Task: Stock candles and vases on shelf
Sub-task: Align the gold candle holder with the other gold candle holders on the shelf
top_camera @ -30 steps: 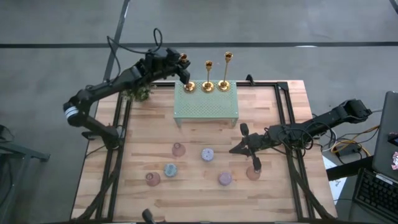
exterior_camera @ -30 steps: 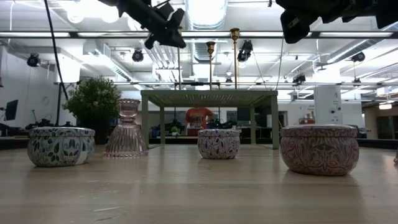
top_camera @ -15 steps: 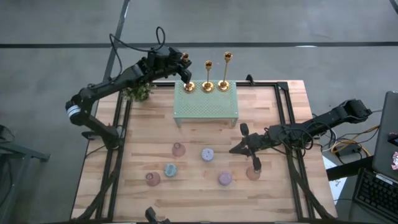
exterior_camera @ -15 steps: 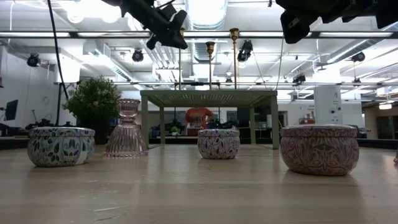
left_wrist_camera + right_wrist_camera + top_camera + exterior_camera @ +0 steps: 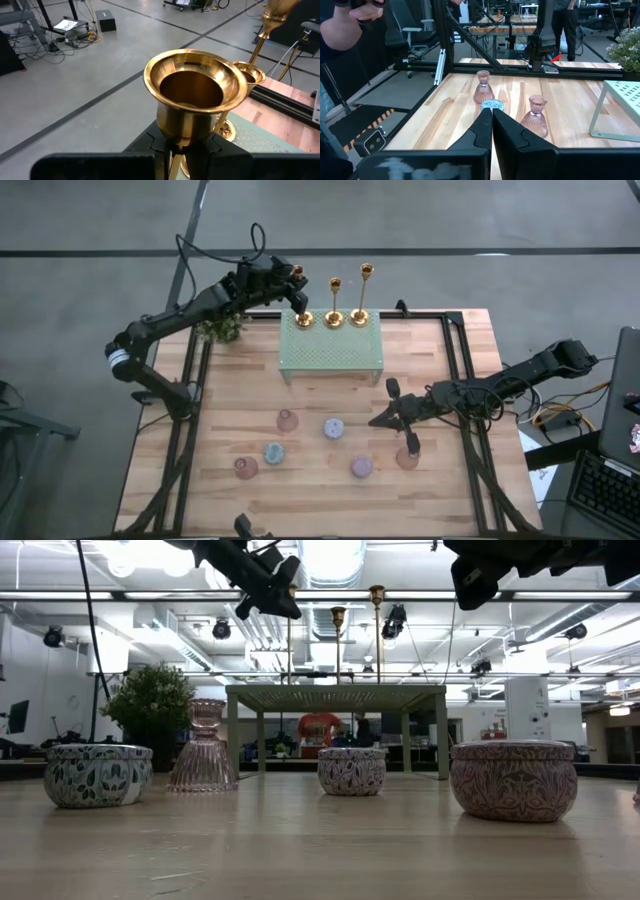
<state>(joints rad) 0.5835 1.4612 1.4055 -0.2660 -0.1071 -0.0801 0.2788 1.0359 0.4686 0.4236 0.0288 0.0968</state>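
Note:
Three gold candlesticks stand in a row along the far edge of the pale green shelf (image 5: 332,350). My left gripper (image 5: 296,277) is shut on the leftmost gold candlestick (image 5: 304,317) near its top, and its cup (image 5: 192,90) fills the left wrist view. Three candles (image 5: 334,427) (image 5: 274,453) (image 5: 362,468) and three pink vases (image 5: 288,420) (image 5: 245,468) (image 5: 407,457) rest on the table in front of the shelf. My right gripper (image 5: 378,421) hangs shut above the table, right of the candles, touching nothing. My left gripper pinches the candlestick's thin stem just under the cup (image 5: 175,146) between its two fingers (image 5: 150,146). The fingers come nearly level from the table's left side and lie across the stem. The candlestick is upright, its base (image 5: 304,319) at the shelf's top.
A leafy potted plant (image 5: 222,330) sits at the far left corner. Black frame rails (image 5: 455,350) run along the table's sides. Bare wood lies between the shelf and the candles. A person's arm (image 5: 350,30) shows beyond the table's left side.

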